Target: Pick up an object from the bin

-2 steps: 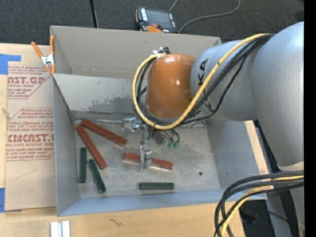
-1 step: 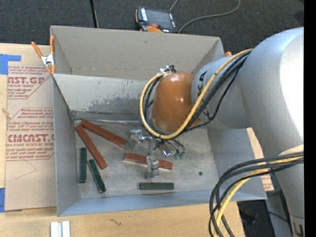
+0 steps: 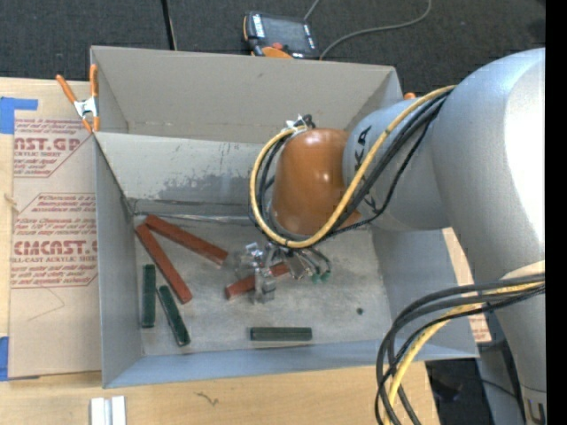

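My gripper (image 3: 260, 276) hangs low over the middle of the bin floor, under the orange wrist cover. It is open, with one fingertip (image 3: 255, 257) on the far side and the other on the near side of a short red-brown stick (image 3: 237, 289). That stick lies slanted on the floor and runs between the two tips. A small green piece (image 3: 320, 274) shows just right of the gripper, partly hidden by the cables.
Two longer red-brown sticks (image 3: 188, 241) (image 3: 165, 264) lie in a V at the left. Two dark green sticks (image 3: 148, 296) (image 3: 174, 315) rest by the left wall, and a third (image 3: 281, 333) lies near the front wall. The arm covers the bin's right side.
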You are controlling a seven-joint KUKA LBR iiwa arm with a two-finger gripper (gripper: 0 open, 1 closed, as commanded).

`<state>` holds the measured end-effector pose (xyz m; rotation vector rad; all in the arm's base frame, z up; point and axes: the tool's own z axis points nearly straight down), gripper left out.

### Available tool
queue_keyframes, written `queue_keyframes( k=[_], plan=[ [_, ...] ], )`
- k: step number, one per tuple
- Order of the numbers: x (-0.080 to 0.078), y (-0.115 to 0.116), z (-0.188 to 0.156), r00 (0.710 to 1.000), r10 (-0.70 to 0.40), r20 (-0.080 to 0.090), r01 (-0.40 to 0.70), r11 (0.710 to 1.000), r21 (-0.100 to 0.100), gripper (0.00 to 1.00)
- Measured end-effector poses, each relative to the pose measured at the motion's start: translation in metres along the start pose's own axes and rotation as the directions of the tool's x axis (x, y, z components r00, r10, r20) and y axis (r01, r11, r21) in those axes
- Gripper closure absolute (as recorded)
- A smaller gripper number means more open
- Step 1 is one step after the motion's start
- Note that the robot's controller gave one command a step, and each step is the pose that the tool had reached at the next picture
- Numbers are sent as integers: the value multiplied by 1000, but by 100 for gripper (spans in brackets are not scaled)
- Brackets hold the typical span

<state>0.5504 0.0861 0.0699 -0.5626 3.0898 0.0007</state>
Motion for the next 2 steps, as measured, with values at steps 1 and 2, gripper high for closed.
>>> queue_keyframes(
  k=[1,2],
  plan=[
    [-48,26,2,980,195,-26,-195,981,16,100],
    [-43,22,-142,976,219,9,-219,976,0,100]
  ],
)
